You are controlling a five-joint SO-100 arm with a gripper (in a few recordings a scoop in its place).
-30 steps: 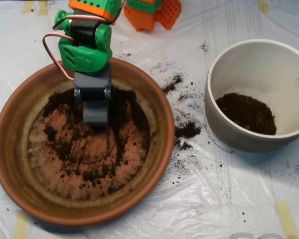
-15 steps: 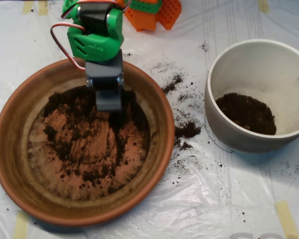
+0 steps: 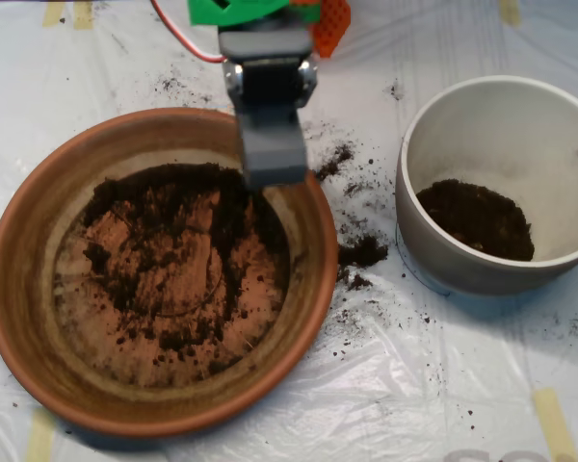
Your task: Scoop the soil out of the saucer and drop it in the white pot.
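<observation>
Hovering at the saucer's [image 3: 19,289] upper-right rim, the scoop [image 3: 274,164], halves seemingly together, faces the white pot [image 3: 433,260] further right.

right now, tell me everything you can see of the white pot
The white pot is round, off-white and smooth-walled, ceramic by its look, with a thick rim. It stands upright on the plastic sheet at the right, apart from the saucer. A dark mound of soil lies inside against its lower left wall; dark smudges of soil mark the right wall.
</observation>
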